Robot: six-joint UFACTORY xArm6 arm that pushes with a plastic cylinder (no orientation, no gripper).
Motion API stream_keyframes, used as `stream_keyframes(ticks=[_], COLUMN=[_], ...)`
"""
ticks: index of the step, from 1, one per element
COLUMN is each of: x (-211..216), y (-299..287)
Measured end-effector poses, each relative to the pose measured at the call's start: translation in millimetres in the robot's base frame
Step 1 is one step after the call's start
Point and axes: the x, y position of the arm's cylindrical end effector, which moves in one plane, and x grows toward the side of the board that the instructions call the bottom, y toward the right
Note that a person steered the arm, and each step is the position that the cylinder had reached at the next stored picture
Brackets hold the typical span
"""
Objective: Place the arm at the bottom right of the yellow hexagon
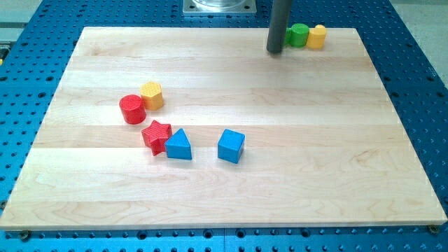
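Note:
The yellow hexagon [152, 94] sits on the left half of the wooden board [315, 175], touching a red cylinder [132, 109] at its lower left. My tip [275, 50] is near the view's top, right of centre, far up and to the right of the yellow hexagon. The tip stands just left of a green block [299, 34], close to it; I cannot tell whether they touch.
A second yellow block [317, 36], shape unclear, sits right against the green block at the board's top edge. A red star [156, 135] and a blue triangle [178, 145] lie below the hexagon. A blue cube [231, 145] lies further right.

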Motion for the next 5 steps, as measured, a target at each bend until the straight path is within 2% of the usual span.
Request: stream_keyframes(ticks=[1, 2, 3, 4, 5], x=[0, 55, 141, 169, 171], y=[-6, -35, -55, -99, -145])
